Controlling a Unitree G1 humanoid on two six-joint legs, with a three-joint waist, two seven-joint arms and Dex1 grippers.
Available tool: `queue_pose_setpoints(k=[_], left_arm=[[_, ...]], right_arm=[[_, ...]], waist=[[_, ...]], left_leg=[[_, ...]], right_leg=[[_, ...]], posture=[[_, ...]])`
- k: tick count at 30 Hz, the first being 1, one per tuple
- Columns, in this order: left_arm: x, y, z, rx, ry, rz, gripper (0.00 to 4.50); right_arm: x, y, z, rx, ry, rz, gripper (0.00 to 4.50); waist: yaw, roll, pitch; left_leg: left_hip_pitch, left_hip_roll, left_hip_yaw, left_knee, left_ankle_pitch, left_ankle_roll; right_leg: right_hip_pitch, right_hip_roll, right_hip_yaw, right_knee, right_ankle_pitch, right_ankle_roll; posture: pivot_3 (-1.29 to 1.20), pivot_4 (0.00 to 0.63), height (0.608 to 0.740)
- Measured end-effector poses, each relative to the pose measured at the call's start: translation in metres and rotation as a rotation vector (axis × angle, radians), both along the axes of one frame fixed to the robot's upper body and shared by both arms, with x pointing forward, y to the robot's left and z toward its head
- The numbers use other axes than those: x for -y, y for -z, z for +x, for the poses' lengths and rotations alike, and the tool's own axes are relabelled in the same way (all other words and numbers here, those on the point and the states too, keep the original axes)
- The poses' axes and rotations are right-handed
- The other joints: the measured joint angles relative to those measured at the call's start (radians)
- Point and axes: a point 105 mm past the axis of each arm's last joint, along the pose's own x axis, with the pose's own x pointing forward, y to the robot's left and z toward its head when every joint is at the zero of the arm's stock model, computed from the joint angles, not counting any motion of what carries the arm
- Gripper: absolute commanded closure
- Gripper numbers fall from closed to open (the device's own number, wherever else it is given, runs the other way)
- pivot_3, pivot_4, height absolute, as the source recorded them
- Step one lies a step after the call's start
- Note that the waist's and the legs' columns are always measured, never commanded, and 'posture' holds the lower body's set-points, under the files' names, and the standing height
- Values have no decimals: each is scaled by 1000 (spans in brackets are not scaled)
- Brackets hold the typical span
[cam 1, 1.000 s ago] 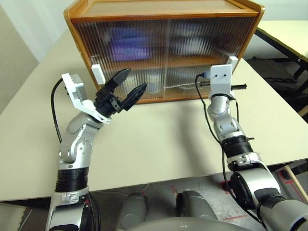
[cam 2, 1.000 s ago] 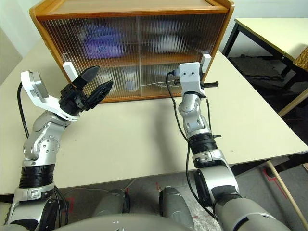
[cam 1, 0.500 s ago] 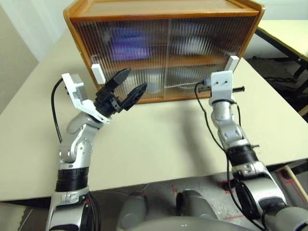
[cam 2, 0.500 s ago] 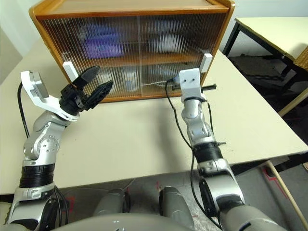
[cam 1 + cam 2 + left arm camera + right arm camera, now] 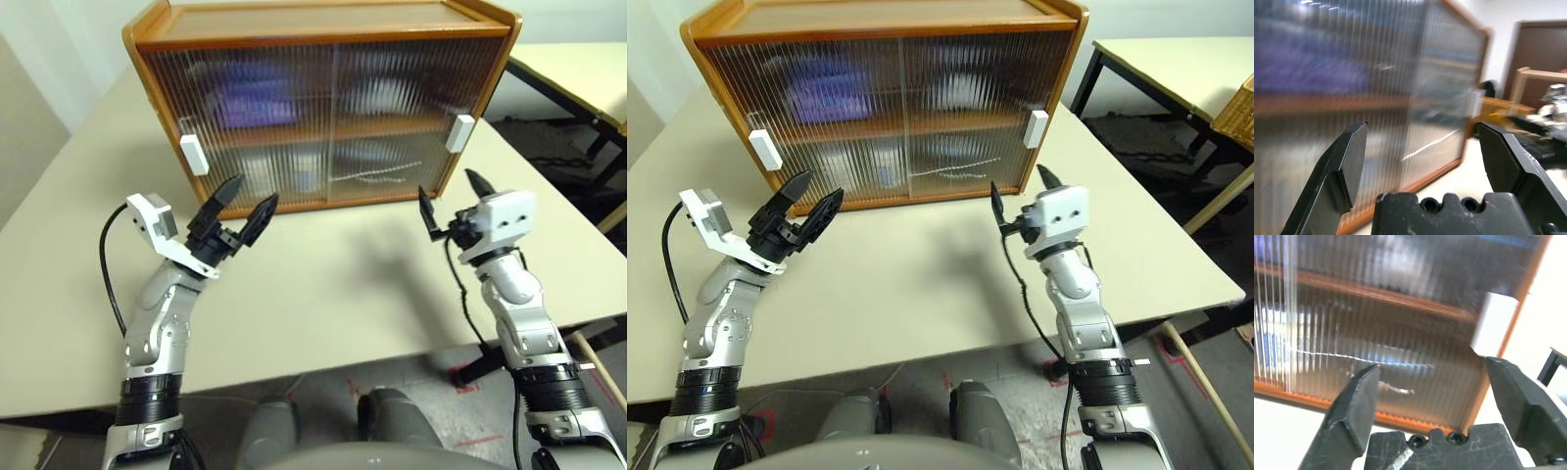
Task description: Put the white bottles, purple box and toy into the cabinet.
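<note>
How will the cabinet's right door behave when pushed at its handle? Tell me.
The right door probably slides sideways rather than swinging: it meets the left door mid-cabinet. Its ribbed translucent panel looks thin, so it is likely light. Its small white handle offers little to push against.

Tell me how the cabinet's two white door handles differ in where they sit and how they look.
The left handle sits at the cabinet's left edge, the right handle at its right edge. The left handle appears lower in the head view than the right one. The left end effector hangs closer below the left handle than the right end effector does to the right handle. Both are white rectangular blocks on ribbed translucent doors, both shut.
</note>
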Motion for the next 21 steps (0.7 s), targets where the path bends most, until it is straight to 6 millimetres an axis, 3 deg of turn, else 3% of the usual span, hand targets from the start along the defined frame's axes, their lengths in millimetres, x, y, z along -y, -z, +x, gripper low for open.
queue_pose_setpoints(k=[3,8,13,21], left_arm=[[-25,34,-2,-74,-224,32,0],[-58,54,-13,-91,-520,71,0],[-69,67,-26,-103,-628,110,0],[-69,85,-53,-151,-667,125,0]], right_arm=[[22,19,-9,-43,27,75,39],[31,36,-21,-59,23,102,39],[31,57,-31,-102,-1,135,39],[38,88,-45,-186,2,137,39]], waist=[[1,-1,1],[0,-1,0],[1,-2,0],[4,-3,0]], left_leg=[[1,1,0,0,0,0],[1,3,1,-1,-1,-1],[1,3,2,0,-3,-5],[1,3,2,-1,-4,-6]], right_leg=[[-1,0,0,1,0,0],[0,0,1,0,0,0],[0,-1,1,0,-3,-6],[0,-2,0,0,-5,-8]], posture=[[81,0,740],[83,0,740],[98,0,740],[119,0,740]])
